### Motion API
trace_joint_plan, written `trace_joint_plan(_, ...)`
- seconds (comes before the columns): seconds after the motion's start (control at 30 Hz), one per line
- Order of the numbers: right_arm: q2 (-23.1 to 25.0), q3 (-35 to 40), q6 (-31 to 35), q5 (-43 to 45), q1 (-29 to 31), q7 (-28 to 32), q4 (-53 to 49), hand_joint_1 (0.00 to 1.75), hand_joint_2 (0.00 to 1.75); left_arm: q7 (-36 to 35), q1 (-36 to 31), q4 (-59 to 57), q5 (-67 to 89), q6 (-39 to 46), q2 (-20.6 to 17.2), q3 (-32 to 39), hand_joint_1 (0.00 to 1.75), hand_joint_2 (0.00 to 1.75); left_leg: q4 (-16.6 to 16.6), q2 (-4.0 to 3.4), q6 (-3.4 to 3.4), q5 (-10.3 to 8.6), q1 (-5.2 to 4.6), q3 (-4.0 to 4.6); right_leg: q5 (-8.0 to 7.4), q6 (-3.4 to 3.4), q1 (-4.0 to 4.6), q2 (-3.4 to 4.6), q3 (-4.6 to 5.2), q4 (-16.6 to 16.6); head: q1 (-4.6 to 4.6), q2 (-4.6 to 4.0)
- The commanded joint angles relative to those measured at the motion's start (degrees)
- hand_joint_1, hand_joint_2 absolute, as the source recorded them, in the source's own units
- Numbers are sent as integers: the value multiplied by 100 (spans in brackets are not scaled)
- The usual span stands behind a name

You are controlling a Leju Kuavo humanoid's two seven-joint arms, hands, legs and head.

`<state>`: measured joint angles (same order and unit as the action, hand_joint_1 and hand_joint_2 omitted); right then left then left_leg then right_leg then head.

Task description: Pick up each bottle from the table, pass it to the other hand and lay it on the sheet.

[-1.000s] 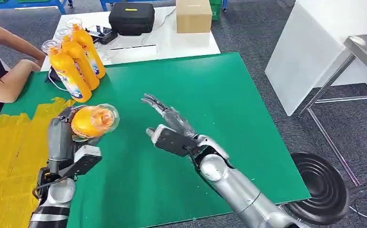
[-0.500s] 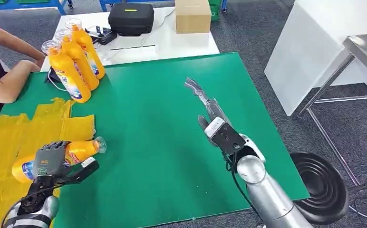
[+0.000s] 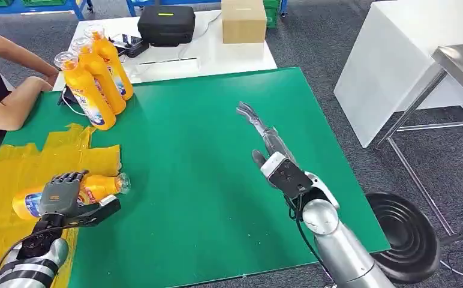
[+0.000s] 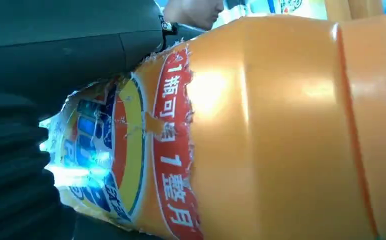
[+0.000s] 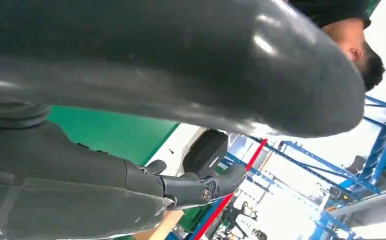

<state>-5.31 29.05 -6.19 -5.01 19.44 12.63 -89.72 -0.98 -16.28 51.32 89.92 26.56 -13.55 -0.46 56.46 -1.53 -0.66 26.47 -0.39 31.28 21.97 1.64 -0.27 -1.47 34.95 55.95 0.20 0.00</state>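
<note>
An orange bottle (image 3: 97, 188) with a clear cap lies on its side on the yellow sheet (image 3: 13, 174), cap towards the green mat. My left hand (image 3: 61, 193) is letting go of its middle from above. The left wrist view is close on this bottle (image 4: 261, 130) and its red and blue label. Three more orange bottles (image 3: 94, 75) stand upright together at the mat's far left corner. My right hand (image 3: 265, 139) hovers over the right part of the green mat (image 3: 205, 150), fingers stretched out straight and holding nothing.
A person (image 3: 1, 90) sits at the far left, forearms resting near the standing bottles. Behind the mat is a white table (image 3: 175, 54) with a black case (image 3: 165, 23) and a cardboard box (image 3: 243, 19). A white cabinet (image 3: 397, 60) stands to the right.
My left hand has brought the bottle down from mid-air onto the yellow sheet, laying it on its side. My right hand has drawn away to the right and stretched out flat.
</note>
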Motion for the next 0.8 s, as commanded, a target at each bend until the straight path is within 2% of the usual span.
trace_joint_plan(0.03, -49, -104, -55, -69, 44, -30, 66, 0, 0, 263, -67, -377, 8, -188, 165, 166, 0, 175, -4, 10, 6, 3, 5, -13, 2, -1, 2, 9, -14, -5, 0, 0)
trace_joint_plan(0.33, -44, -106, -80, -105, 40, -35, 111, 0, 0, 297, -34, -250, 8, -144, 193, 199, 0, 175, -4, 11, 6, 3, 6, -21, 3, 0, 3, 9, -22, -5, 0, 0)
trace_joint_plan(0.47, -56, -95, -101, -125, 25, -37, 142, 0, 0, 317, 60, 56, -19, 190, 290, 362, 0, 175, -2, 13, 9, 8, 12, -26, 5, -1, 8, 16, -29, -8, 0, 0)
trace_joint_plan(0.5, -59, -89, -99, -130, 1, -34, 127, 0, 0, 396, 153, 259, -178, 482, 378, 493, 0, 0, -3, 11, 6, 4, 6, -20, 3, 0, 3, 9, -22, -5, 0, 0)
trace_joint_plan(0.53, -57, -89, 83, -371, -58, 22, 75, 0, 0, 702, 262, 535, -708, 794, 555, 702, 0, 0, -2, 14, 9, 7, 13, -25, 4, -1, 9, 14, -29, -9, 0, 0)
trace_joint_plan(0.57, 18, -155, 467, -847, -271, 182, -98, 0, 0, 1570, 428, 1100, -2225, 598, 894, 977, 0, 0, -3, 12, 6, 5, 7, -21, 4, 0, 4, 8, -23, -6, 0, 0)
trace_joint_plan(0.6, 219, -341, 917, -1232, -571, 382, -311, 0, 0, 2171, 529, 1618, -3376, -35, 1178, 1126, 0, 0, -4, 18, 6, 8, 10, -24, 7, 1, 6, 7, -30, -10, 0, 0)
trace_joint_plan(0.63, 389, -434, 1027, -1387, -881, 447, -509, 0, 0, 2491, 649, 2167, -4262, -802, 1444, 1195, 0, 0, -5, 34, 3, 3, 7, -15, 9, 3, 5, -16, -25, -10, -2, 2)
trace_joint_plan(0.67, 484, -451, 1094, -1494, -1165, 486, -680, 0, 0, 2531, 825, 2747, -4895, -1641, 1652, 1058, 0, 0, 0, 43, 4, 10, 14, -17, 16, 3, 11, -18, -32, -11, -2, 0)
trace_joint_plan(0.77, 485, -399, 1154, -1570, -1314, 538, -749, 0, 0, 2369, 944, 3040, -4869, -1679, 1723, 920, 0, 0, 8, 70, 2, 21, 15, -19, 33, 8, 12, -43, -40, -7, 2, 0)
trace_joint_plan(0.8, 481, -407, 1152, -1568, -1304, 536, -743, 0, 0, 2377, 956, 3037, -4869, -1678, 1704, 927, 0, 0, 6, 37, 3, 20, 12, -16, 24, 6, 10, -18, -28, -6, 0, 0)
